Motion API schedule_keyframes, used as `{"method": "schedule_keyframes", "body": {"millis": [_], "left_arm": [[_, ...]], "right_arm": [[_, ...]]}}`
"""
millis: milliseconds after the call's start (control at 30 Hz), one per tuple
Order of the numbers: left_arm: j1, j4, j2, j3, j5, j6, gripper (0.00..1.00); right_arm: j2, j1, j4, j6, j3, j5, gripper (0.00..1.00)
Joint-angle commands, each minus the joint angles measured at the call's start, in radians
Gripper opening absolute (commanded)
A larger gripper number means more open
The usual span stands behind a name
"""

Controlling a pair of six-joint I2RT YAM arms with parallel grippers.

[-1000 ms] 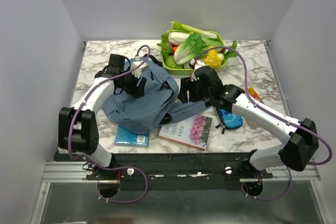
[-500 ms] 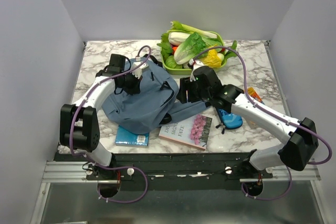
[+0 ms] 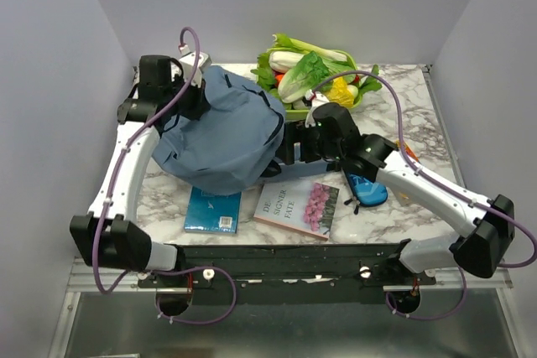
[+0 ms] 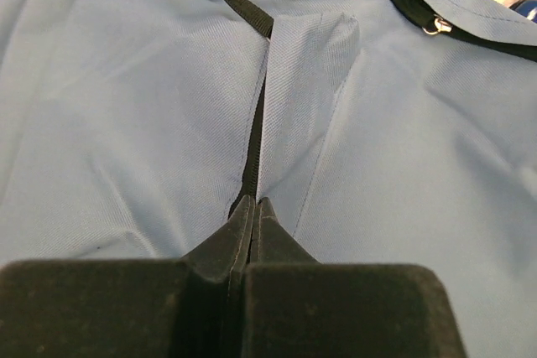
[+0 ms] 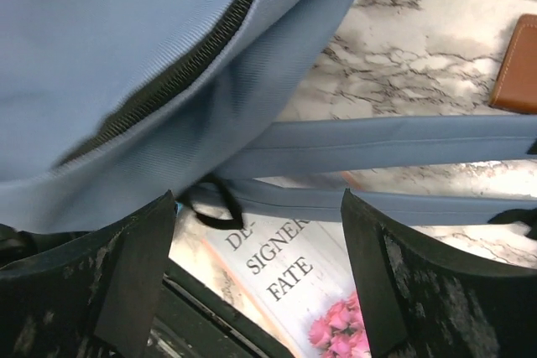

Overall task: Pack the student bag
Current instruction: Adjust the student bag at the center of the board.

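Pinching student bag [image 3: 226, 132]: left gripper [image 4: 253, 205].

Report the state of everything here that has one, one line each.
bag, heaped on the table, one zip apparently gaping
left gripper, shut on the bag's seam
right gripper, open, holding nothing, by the straps
flower book, closed, lying flat
blue book, closed, partly under the bag
pencil case, partly hidden; zip unclear
basket, full of vegetables
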Motion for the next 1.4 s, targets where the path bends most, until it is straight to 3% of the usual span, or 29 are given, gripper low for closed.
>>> {"method": "schedule_keyframes", "body": {"millis": [0,200,333,400,533,833,933,1067,1233,1367], "left_arm": [[-0.001,-0.027,-0.125,0.048,0.015,-0.133,0.0],[-0.059,-0.058,-0.228,-0.009,0.044,-0.147,0.0],[-0.171,0.002,-0.283,-0.155,-0.004,-0.211,0.0],[-0.232,0.043,-0.297,-0.211,-0.039,-0.274,0.0],[-0.25,0.131,-0.297,-0.343,-0.039,-0.37,0.0],[-0.314,0.142,-0.282,-0.464,-0.005,-0.381,0.01],[-0.346,0.142,-0.268,-0.47,0.041,-0.349,0.19],[-0.363,0.096,-0.228,-0.406,0.07,-0.273,0.45],[-0.352,0.062,-0.176,-0.256,-0.014,-0.106,0.59],[-0.345,0.083,-0.107,-0.176,-0.045,-0.05,0.63]], "right_arm": [[-0.063,0.023,-0.052,0.025,0.061,0.007,0.89],[-0.184,0.024,-0.124,-0.007,0.091,0.174,0.88],[-0.225,0.024,-0.16,-0.044,0.113,0.253,0.87],[-0.219,0.026,-0.164,-0.044,0.123,0.247,0.86],[-0.16,0.024,-0.147,-0.01,0.116,0.184,0.84],[-0.024,0.069,-0.075,0.025,0.088,0.101,0.72],[0.007,0.093,-0.046,0.031,0.055,0.073,0.65],[-0.002,0.115,0.011,0.079,-0.086,0.055,0.38],[-0.068,0.126,0.074,0.14,-0.338,0.076,0.22],[-0.123,0.136,0.122,0.16,-0.468,0.105,0.17]]}}
